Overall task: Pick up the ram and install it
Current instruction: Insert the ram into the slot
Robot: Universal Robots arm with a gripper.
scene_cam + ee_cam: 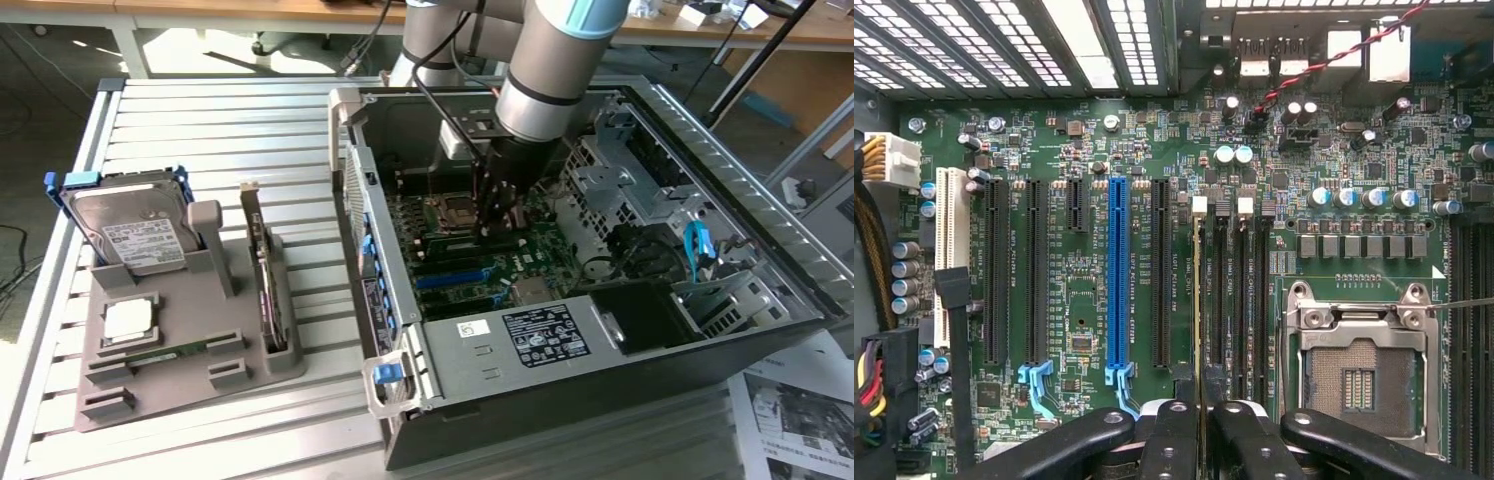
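My gripper (497, 225) reaches down into the open computer case (747, 190), just over the motherboard (467, 265). In the wrist view my gripper (1202, 418) is shut on the ram (1198, 300), a thin green stick seen edge-on. The ram stands upright along the first memory slot, in line with its white latch (1200, 206) and beside the other memory slots (1244, 300). I cannot tell whether it is seated in the slot. A second ram (167, 352) lies in the grey parts tray (254, 375) at the exterior view's left.
The empty processor socket (1359, 375) lies beside the memory slots, and a blue expansion slot (1117, 285) on their other side. The tray also carries a hard drive (134, 235), a dark expansion card (267, 290) on edge and a square silver processor (127, 320). A metal drive cage stands to the right of the arm in the exterior view.
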